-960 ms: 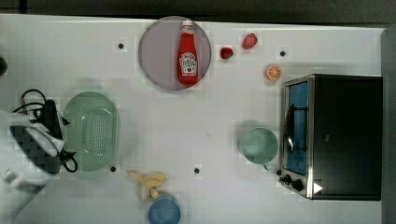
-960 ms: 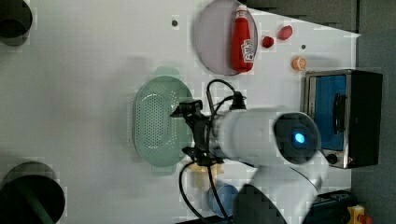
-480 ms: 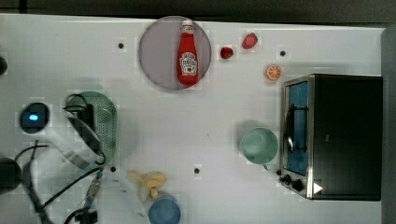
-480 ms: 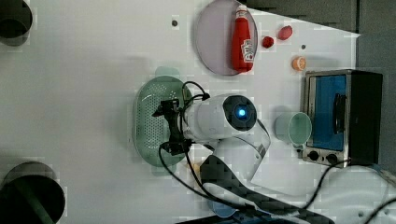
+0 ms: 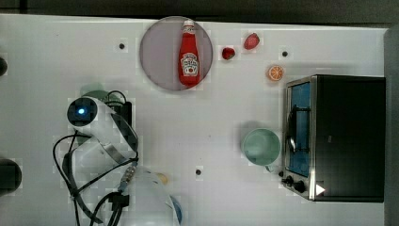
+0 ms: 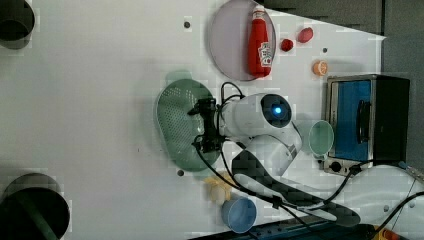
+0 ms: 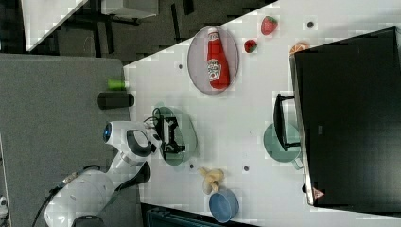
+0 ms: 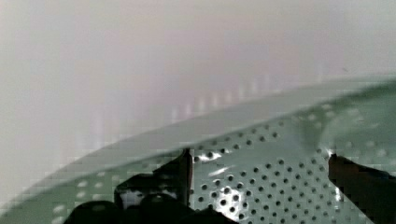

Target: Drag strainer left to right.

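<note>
The strainer [image 6: 177, 125], a pale green oval colander full of small holes, lies on the white table left of centre in the left view. My gripper [image 6: 204, 126] hangs open over the strainer's right side in the left view, one finger toward each end. In the wrist view the two dark fingertips [image 8: 180, 170] stand wide apart just above the strainer's perforated inside [image 8: 271, 186], holding nothing. In the top view my arm covers most of the strainer [image 5: 95, 90], leaving a bit of its green rim showing. The right view has the gripper [image 7: 170, 133] above the strainer [image 7: 185, 135].
A grey-pink plate [image 5: 157, 56] carrying a ketchup bottle [image 5: 189, 54] sits at the back. A mint cup [image 5: 261, 147] stands beside the toaster oven [image 5: 348, 136]. A banana [image 7: 210, 178] and a blue bowl [image 6: 239, 214] lie near the front edge.
My arm has swung in from the top view's left edge and now hangs over the strainer. The jaws have spread a little wider. The strainer has shifted a little.
</note>
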{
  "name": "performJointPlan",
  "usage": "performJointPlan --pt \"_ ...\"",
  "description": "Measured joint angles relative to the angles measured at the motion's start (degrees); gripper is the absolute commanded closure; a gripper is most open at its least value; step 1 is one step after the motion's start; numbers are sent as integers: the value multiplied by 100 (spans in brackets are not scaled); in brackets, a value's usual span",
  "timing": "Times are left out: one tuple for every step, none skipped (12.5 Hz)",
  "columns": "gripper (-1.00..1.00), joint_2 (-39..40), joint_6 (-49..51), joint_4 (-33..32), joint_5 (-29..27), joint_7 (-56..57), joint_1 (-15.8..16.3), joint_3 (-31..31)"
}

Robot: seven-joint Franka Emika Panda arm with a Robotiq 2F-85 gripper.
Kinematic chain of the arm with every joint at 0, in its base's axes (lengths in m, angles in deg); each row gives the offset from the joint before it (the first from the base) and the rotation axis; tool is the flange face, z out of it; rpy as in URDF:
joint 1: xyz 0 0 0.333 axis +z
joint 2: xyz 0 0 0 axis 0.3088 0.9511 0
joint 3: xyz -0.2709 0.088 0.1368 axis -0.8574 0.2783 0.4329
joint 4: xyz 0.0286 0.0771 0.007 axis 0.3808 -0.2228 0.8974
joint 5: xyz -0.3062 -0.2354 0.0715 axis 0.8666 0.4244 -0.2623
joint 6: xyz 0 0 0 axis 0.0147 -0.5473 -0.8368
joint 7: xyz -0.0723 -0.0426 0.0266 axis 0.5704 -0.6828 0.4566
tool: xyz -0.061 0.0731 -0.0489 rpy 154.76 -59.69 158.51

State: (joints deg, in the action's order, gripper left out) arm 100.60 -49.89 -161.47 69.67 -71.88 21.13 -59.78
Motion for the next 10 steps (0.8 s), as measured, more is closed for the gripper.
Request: performJointPlan --pt "-100 -98 -98 -101 -31 -17 -27 -42" --pt "-100 -159 -266 -201 -91 -34 -29 -104" --pt "-100 -229 -255 -336 -126 -62 -66 -105" --pt "-100 -319 -283 -481 -118 -62 -116 -81" --pt "-100 -442 -394 -649 -59 -62 -124 -102" --pt "-100 -557 -422 -850 -64 -62 -177 -55" --pt "-100 -694 -484 -1074 -50 -62 -190 -35" --pt "-100 -803 -523 -1253 -64 -62 -195 -34" --pt "-100 -827 -473 -1287 -48 -45 -208 -35" --pt "-100 -828 -551 -1309 -15 0 -260 -41"
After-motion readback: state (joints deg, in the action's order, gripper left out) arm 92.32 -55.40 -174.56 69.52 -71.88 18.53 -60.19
